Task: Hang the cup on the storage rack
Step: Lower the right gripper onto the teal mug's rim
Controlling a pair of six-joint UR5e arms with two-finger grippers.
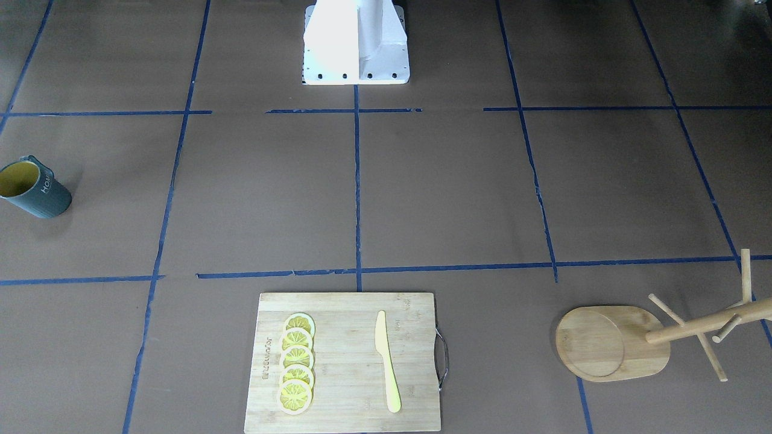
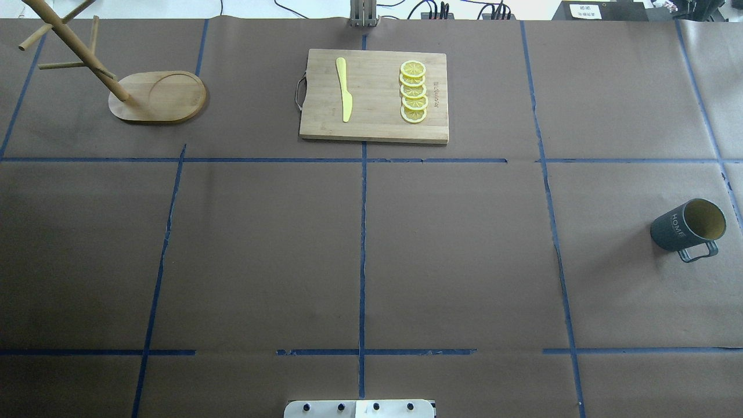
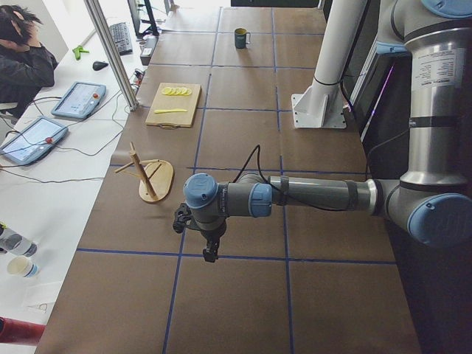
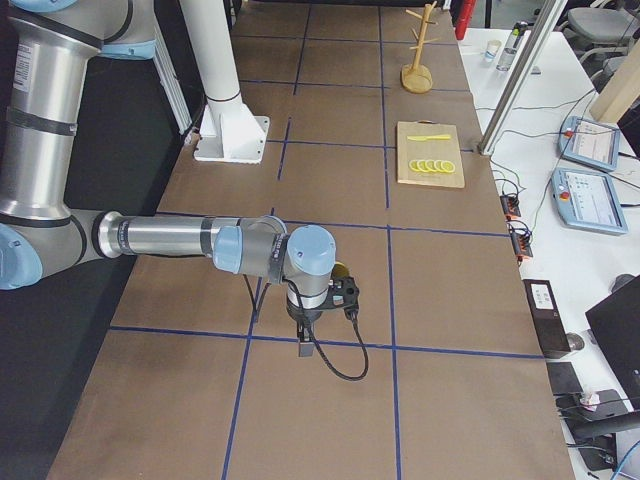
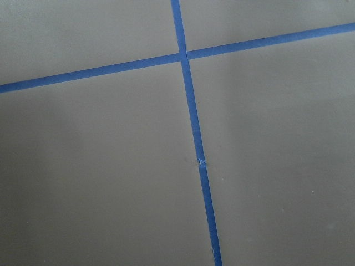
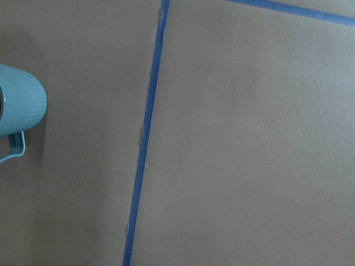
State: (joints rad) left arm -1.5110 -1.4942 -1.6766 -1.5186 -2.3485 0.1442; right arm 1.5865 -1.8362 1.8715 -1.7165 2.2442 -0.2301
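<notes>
Nearest the robot's base, both arms are reaching out low over the brown table [image 2: 261,244], one toward each end. The left gripper [image 3: 210,247] is hanging tip-down above the paper, close to a crossing of blue tape lines [image 5: 188,100]. It shows only from the side, so I cannot tell whether its fingers are apart or together. The right gripper [image 4: 305,345] is pointing down the same way at the other end, and its fingers are just as hard to judge.

Just beyond the right gripper the cup [image 2: 685,232] is standing upright on the table, far out on the robot's right, with its handle turned toward the robot. Nothing is touching it, and its ribbed side is peeking in at the edge of the right wrist view.

Farther on, at the table's far edge, a board [image 2: 374,130] is lying in the middle, carrying a yellow knife [image 2: 343,90] and a row of lemon slices [image 2: 414,92]. The rack [image 2: 168,96] is standing in the far left corner, well apart from the cup and bare of anything on its pegs.
</notes>
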